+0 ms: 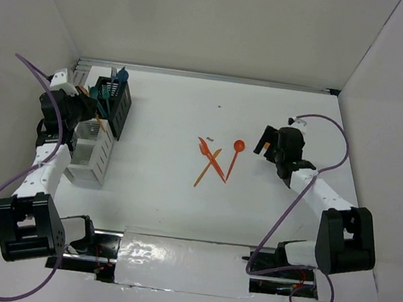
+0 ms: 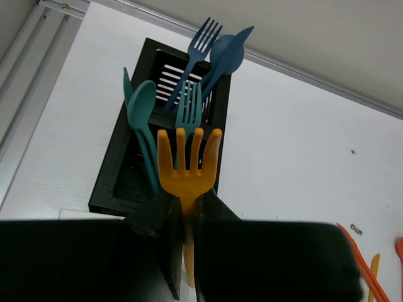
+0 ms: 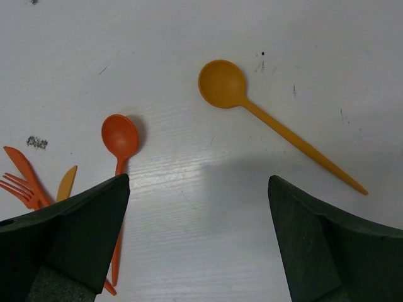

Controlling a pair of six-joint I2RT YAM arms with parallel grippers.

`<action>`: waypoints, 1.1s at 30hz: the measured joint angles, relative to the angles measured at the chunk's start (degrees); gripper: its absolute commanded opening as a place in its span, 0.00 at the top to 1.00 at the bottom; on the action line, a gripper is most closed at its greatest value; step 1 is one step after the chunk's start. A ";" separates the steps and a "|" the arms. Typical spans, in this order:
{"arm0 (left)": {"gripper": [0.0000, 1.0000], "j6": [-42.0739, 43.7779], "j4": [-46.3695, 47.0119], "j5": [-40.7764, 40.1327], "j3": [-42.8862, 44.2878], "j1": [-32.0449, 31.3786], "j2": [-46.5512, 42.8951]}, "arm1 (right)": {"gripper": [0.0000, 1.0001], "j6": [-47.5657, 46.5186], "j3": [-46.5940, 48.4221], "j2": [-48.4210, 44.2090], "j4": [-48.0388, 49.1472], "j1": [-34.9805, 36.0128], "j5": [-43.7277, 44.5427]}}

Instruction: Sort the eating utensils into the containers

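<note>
From above, we see the black bin (image 1: pixel 118 105) and white bins (image 1: pixel 94 155) at the left of the tabletop (image 1: pixel 171 102). An orange fork (image 1: pixel 203 148) and its mates lie loose near the middle.

At the left wrist, our left fingers (image 2: pixel 154 220) pinch a yellow fork (image 2: pixel 187 170) by its handle, tines up, in front of the black bin holding teal cutlery (image 2: pixel 141 110).

At the right wrist, our right fingers (image 3: pixel 75 220) stand wide, with a yellow spoon (image 3: pixel 223 83) lying flat ahead. We judge it light, thin, stiff and slick, and its narrow handle looks the best hold.
</note>
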 measured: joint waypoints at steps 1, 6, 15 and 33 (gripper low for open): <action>0.90 0.15 0.02 -0.02 0.00 0.26 -0.04 | 0.04 0.00 0.00 0.00 0.02 -0.31 -0.35; 0.90 0.20 -1.68 0.68 1.16 1.42 -0.50 | 0.04 0.02 -0.55 0.00 0.39 -1.55 -1.62; 0.90 0.20 -5.14 0.57 5.29 5.46 -6.08 | 0.03 0.66 -0.74 0.24 0.35 -5.11 -4.81; 0.72 1.68 5.25 0.35 -7.85 5.86 -1.99 | 0.06 0.66 -0.72 3.32 -1.11 -8.00 -4.94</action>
